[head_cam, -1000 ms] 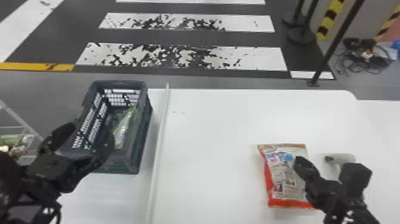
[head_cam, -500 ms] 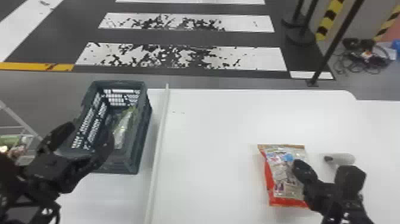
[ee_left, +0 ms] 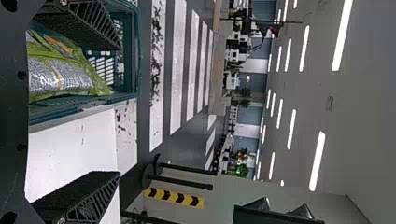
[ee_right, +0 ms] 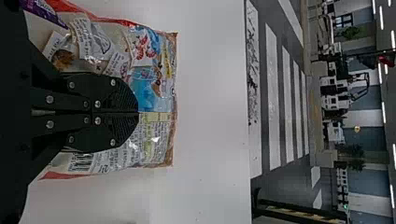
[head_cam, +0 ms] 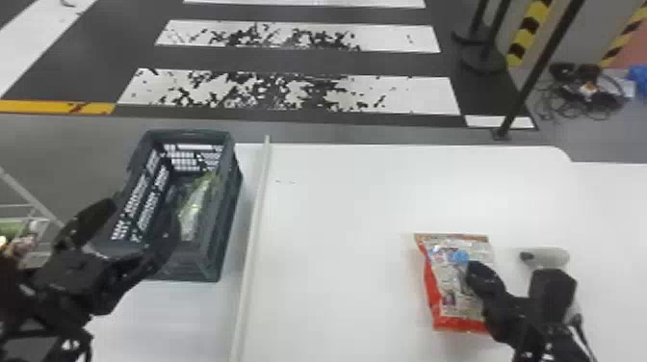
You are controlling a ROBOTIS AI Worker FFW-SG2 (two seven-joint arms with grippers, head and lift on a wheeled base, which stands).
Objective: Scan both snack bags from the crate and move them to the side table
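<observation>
In the head view my left gripper (head_cam: 126,230) stands open at the near end of the green crate (head_cam: 228,202), which holds a green-silver snack bag (head_cam: 193,212). The left wrist view has this gripper (ee_left: 116,109) with its fingers wide apart and the green bag (ee_left: 60,77) beside one of them. On the white table, my right gripper (head_cam: 474,269) is over the red snack bag (head_cam: 440,289). Seen from the right wrist, that gripper (ee_right: 138,112) is shut, its fingers together over the printed face of the red bag (ee_right: 154,135); a barcode shows near its edge.
A grey-white handheld scanner (head_cam: 549,257) lies right of the red bag, partly behind the right arm. A raised pale strip (head_cam: 255,216) runs along the table between crate and red bag. Left of the crate is a wire rack (head_cam: 29,207) with goods.
My right gripper has moved slightly down, and the red bag has stayed in place. The left arm and the crate look unchanged.
</observation>
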